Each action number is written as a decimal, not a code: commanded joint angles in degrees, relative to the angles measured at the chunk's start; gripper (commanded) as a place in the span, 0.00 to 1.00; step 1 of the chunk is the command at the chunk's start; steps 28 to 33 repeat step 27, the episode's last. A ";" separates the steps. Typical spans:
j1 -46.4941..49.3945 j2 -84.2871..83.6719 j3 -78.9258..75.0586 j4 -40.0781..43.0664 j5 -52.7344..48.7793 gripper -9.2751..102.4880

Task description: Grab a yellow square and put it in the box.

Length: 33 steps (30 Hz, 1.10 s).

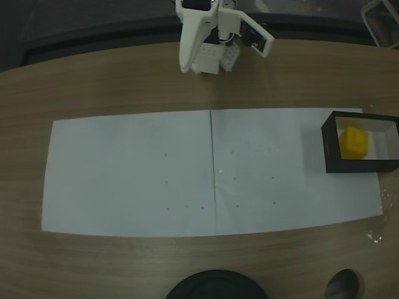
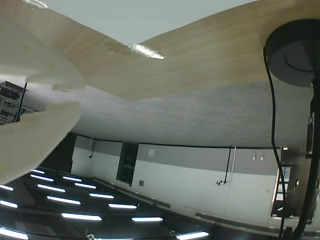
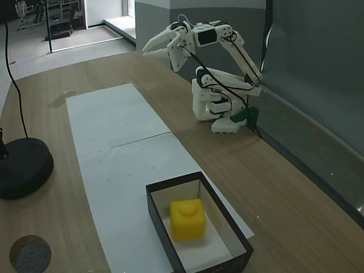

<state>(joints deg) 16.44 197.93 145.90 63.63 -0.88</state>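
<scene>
The yellow square point(image 1: 354, 142) point(image 3: 187, 219) lies inside the box point(image 1: 328, 146) point(image 3: 161, 223), a black-walled box with a pale inside, at the right end of the white paper in a fixed view. My white arm is folded back over its base at the table's far edge. My gripper point(image 1: 186, 67) point(image 3: 147, 50) hangs far from the box with its fingers together and nothing between them. In the wrist view the two white fingers point(image 2: 40, 75) meet at the left, and my gripper point(image 2: 75, 96) points out toward the room.
Two white paper sheets point(image 1: 131, 174) point(image 3: 108, 114) cover the middle of the wooden table. A black round stand base point(image 1: 215, 285) point(image 3: 23, 168) point(image 2: 295, 50) sits near the front edge, with a cable rising from it. A round hole in the table lies beside it.
</scene>
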 commanded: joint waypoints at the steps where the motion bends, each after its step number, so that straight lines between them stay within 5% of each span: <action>1: 0.62 1.05 2.90 -2.37 0.26 0.08; 8: -12.57 1.05 22.68 -8.88 0.00 0.08; 13: -13.10 1.05 32.08 -10.90 -0.09 0.08; 20: -15.12 1.05 26.02 10.55 0.26 0.08; 33: -15.82 1.05 25.93 10.55 2.29 0.08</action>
